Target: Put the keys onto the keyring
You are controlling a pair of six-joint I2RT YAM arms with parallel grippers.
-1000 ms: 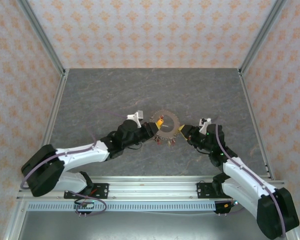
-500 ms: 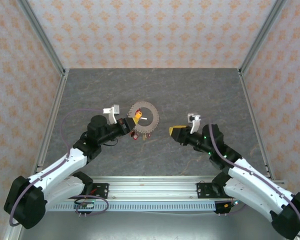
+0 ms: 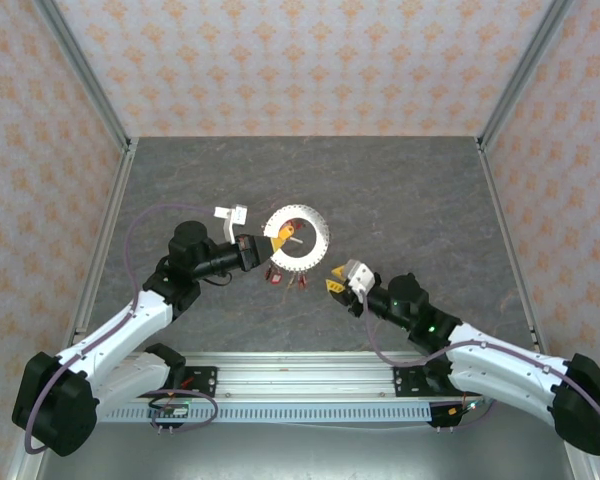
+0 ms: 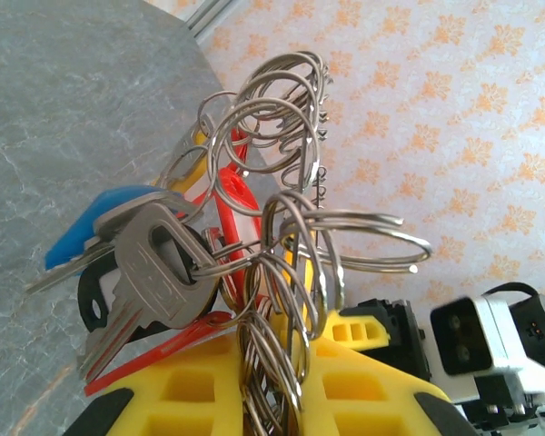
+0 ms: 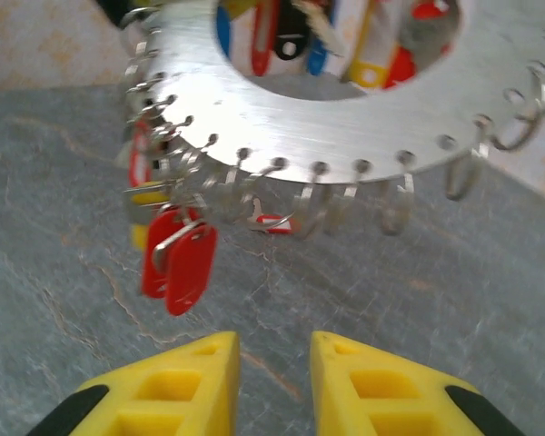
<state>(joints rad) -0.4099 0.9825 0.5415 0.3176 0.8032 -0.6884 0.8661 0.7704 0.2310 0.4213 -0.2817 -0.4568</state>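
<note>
Here we have the left end effector (image 3: 277,234) clenched on the keyring (image 3: 305,213), pinching its rim edge-on between the yellow fingers (image 4: 191,400); the disc is held up off the worktop (image 3: 400,180), over its middle and a touch toward the left edge, its pale face turned up to the overhead camera; the keys (image 3: 285,277) dangle in a bunch below the near rim; from the left wrist we pick out a silver key (image 4: 154,277), a blue tag (image 4: 95,222) and wire loops (image 4: 345,241) crowding the rim; over to the right end effector (image 3: 333,282), low, toward the near edge and just right of the ring, pointing at it; its two yellow fingers stand a narrow gap apart with nothing between them, so we call it released; from its wrist we see the disc's brushed metal face, small holes lining the rim, several loops hanging bare, red tags (image 5: 186,263) at the left; the fingertips sit short of the ring, not touching.
</note>
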